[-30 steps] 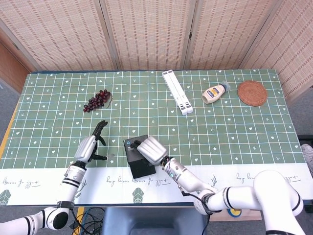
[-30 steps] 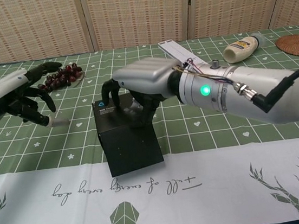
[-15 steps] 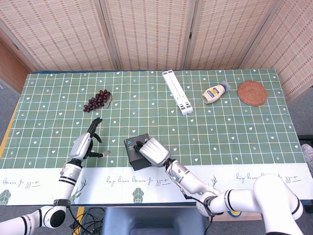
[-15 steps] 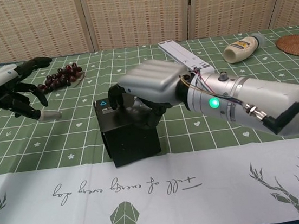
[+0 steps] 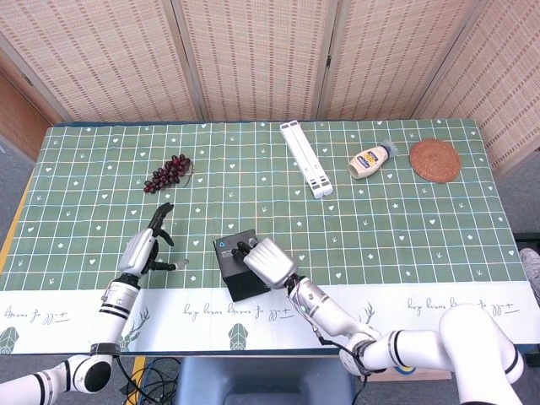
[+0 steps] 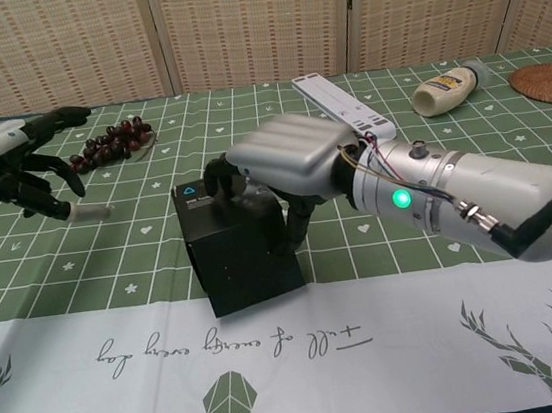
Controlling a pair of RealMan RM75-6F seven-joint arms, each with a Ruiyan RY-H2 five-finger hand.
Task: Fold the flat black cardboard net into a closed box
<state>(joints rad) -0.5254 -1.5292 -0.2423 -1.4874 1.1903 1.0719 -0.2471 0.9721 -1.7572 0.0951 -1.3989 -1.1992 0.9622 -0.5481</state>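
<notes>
The right robot hand (image 6: 285,160) grips the black box (image 6: 235,242) near the bench's front edge; the left robot hand (image 6: 9,169) hovers open, well apart.

Silver-shelled right hand (image 6: 285,160) with black fingers (image 6: 214,175) at frame centre, thin coloured wires at its wrist, glossy silver forearm with a lit green light and black cable, left hand (image 6: 4,164) at upper left, silver back, black fingers

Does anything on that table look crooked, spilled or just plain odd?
Mildly. The black box sits skewed to the cloth's grid under the right hand, and the mayonnaise bottle lies on its side near the woven coaster. Nothing looks spilled or damaged.
</notes>
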